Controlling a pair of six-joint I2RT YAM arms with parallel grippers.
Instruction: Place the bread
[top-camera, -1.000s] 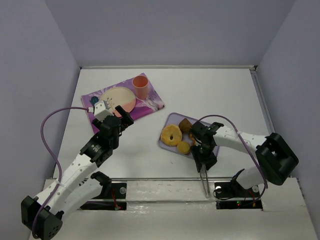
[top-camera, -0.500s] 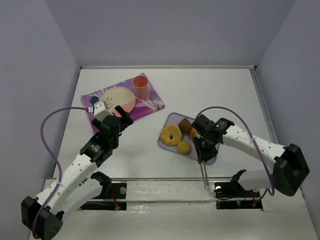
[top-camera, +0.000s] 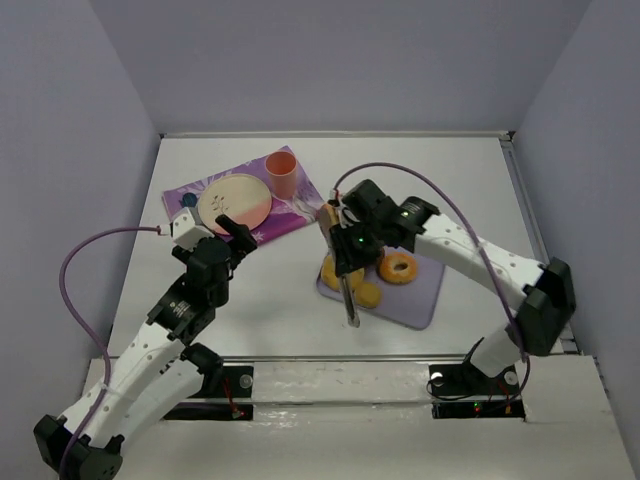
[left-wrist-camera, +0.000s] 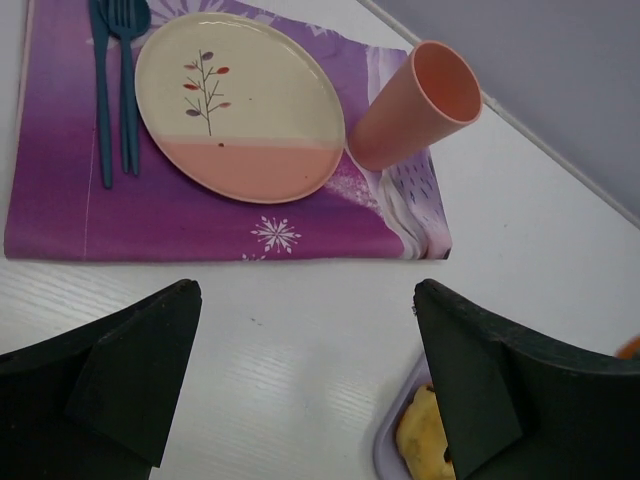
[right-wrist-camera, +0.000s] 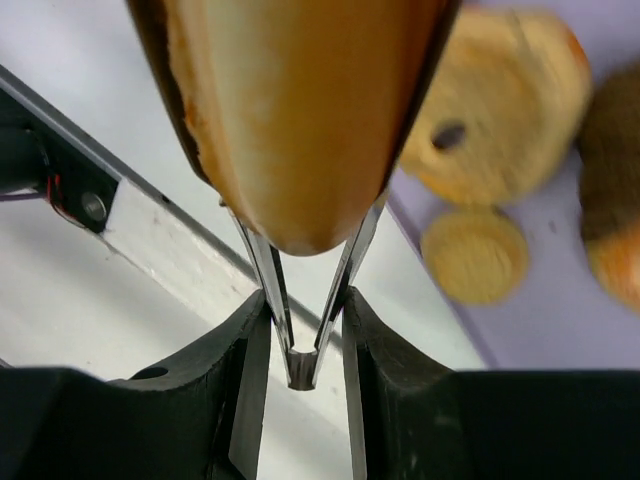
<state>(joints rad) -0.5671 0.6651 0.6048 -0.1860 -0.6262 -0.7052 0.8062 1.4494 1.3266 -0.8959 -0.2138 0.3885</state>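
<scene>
The white tabletop (top-camera: 440, 180) carries two groups of things, with the arms reaching in from its near edge. The right arm (top-camera: 480, 260) bends in over the middle. The left arm (top-camera: 160, 330) stretches towards the purple mat (left-wrist-camera: 200, 225), which is printed with white snowflakes and pale swirls.

The left claw (left-wrist-camera: 310, 380) hangs over bare tabletop just in front of the mat. Its fingers are spread wide with nothing between them.

To the right of the mat lies a lavender tray (top-camera: 415, 300). On the mat sits a round plate (left-wrist-camera: 240, 110), cream above and pink below, painted with a thin twig of red and dark leaves. A salmon cup (left-wrist-camera: 410, 110) stands at the plate's right, on the mat's far corner. Teal cutlery (left-wrist-camera: 115, 80) lies at the plate's left.

The tray holds an orange glazed ring doughnut (top-camera: 387, 266), a pale yellow ring doughnut (right-wrist-camera: 510, 100) and a small round bun (right-wrist-camera: 473, 253).

The right claw (right-wrist-camera: 305, 350) is squeezed tight on a pair of thin metal tongs (right-wrist-camera: 300, 370). The tongs' blades pinch the bread (right-wrist-camera: 300, 120), a golden-brown roll with a paler streak. From above, the bread is lifted off the tray, over its left edge, towards the mat's near corner.
</scene>
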